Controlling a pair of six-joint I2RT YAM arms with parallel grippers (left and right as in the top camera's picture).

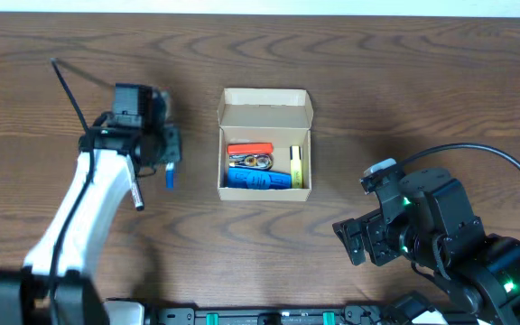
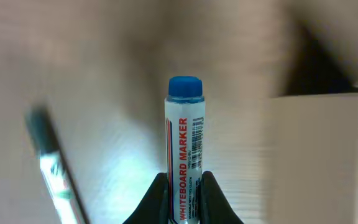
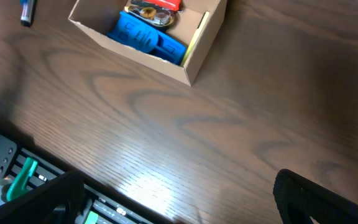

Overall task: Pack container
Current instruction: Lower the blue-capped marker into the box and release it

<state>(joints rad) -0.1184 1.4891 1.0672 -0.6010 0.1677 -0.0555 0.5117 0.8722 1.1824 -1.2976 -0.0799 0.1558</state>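
Plainly tan cardboard container point(image 1: 265, 106) (flap open)

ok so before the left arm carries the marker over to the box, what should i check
1. Grip: left gripper is shut on the whiteboard marker: ok.
2. Container lid is open: ok.
3. Room inside: a blue item, red item and yellow item are already in, with bare floor at the far side. Whether the marker fits: cannot tell.
4. Right gripper is open and well apart from the container: ok.
5. Marker lifted off the table: cannot tell.
6. Loose pen lies beside the left arm, apart from the marker: ok.
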